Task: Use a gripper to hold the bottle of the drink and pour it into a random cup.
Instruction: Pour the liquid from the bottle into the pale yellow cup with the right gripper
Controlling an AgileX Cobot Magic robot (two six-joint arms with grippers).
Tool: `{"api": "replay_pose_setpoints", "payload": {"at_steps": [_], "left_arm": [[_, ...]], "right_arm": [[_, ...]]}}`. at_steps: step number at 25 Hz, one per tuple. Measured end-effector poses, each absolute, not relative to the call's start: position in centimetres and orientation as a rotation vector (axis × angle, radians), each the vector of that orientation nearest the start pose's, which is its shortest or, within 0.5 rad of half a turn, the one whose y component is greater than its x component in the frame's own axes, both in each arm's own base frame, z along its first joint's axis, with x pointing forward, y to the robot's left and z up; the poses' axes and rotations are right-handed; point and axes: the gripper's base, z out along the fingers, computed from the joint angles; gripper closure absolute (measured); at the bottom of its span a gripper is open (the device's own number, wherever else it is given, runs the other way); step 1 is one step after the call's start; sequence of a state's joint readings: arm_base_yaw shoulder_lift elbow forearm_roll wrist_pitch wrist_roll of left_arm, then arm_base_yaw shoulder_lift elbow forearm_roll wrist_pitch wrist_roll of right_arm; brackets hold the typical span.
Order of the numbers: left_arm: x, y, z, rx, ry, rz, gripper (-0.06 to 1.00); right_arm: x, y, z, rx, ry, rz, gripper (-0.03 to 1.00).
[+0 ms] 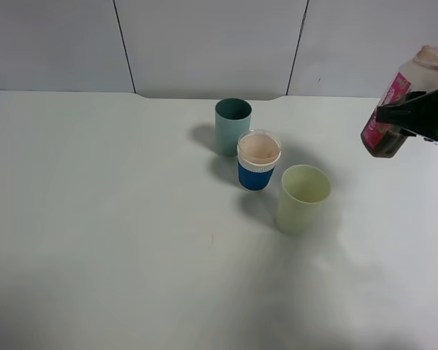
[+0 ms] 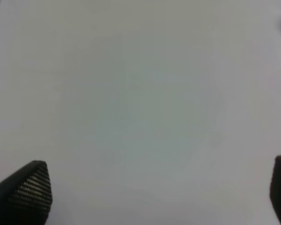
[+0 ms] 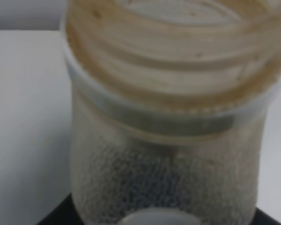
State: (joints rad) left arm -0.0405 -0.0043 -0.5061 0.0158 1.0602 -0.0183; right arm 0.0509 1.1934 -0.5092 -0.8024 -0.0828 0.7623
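Observation:
My right gripper (image 1: 412, 117) is shut on the bottle of the drink (image 1: 403, 103) and holds it in the air at the far right, tilted slightly, open neck up. The bottle has a pink-red label and dark liquid at its bottom. In the right wrist view the bottle (image 3: 168, 131) fills the frame, uncapped. The pale yellow-green cup (image 1: 302, 197) stands upright on the table, left of and below the bottle. My left gripper (image 2: 154, 197) is open over bare table; only its two fingertips (image 2: 30, 187) show.
A dark teal cup (image 1: 232, 125) stands at the back. A clear cup with a blue band (image 1: 258, 160) stands between it and the yellow-green cup. The white table (image 1: 95, 219) stretches wide to the left.

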Motion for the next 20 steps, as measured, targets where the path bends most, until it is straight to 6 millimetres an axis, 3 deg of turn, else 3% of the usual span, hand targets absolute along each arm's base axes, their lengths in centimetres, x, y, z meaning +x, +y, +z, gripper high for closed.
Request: {"api": "replay_pose_setpoints", "payload": {"at_steps": [10, 20], "left_arm": [[-0.6, 0.2, 27.9, 0.022, 2.033, -0.018, 0.02], [-0.6, 0.2, 27.9, 0.022, 2.033, -0.018, 0.02]], "right_arm": [[22.3, 3.7, 23.7, -0.467, 2.123, -0.252, 0.62], [21.7, 6.3, 24.3, -0.802, 1.967, -0.482, 0.62]]}}
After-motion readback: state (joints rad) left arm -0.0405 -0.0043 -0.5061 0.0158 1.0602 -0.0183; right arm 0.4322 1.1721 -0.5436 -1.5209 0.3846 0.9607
